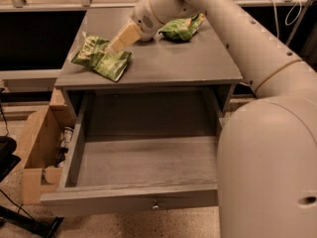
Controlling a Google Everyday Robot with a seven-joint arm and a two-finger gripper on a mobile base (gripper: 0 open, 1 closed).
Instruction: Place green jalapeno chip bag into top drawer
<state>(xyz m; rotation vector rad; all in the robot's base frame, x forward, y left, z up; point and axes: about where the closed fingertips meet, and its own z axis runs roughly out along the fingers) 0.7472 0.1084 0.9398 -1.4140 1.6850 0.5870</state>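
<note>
**Bench.** The grey wooden bench (pixel 163 63) carries two snack bags on its top surface.

**Task item.** The crumpled light yellow-green foil chip bag with pale lettering (pixel 101 58) lies flat near the left edge of the bench, closer to the front-left corner than to the rear. It is on the bench top, not in the drawer.

**Second bag.** A deeper-green crumpled foil bag (pixel 181 28) lies near the rear edge, right of centre and well apart from the first bag.

**End effector.** The beige end effector (pixel 114 45) is angled down and to the left from the white arm (pixel 237 29), which reaches in from the right side. Its tip is at the rear-right edge of the yellow-green bag. Contact with the bag cannot be confirmed. Its opening cannot be determined, and no item is seen lifted in it.

**Drawer.** The wide, shallow grey wooden top drawer (pixel 99 201) is pulled fully out below the front edge of the bench. Its plain grey interior holds nothing. A small round metal knob (pixel 155 207) sits centred on its front panel.

**Surroundings.** A brown cardboard box (pixel 37 148) stands on the floor beside the left side of the bench.
</note>
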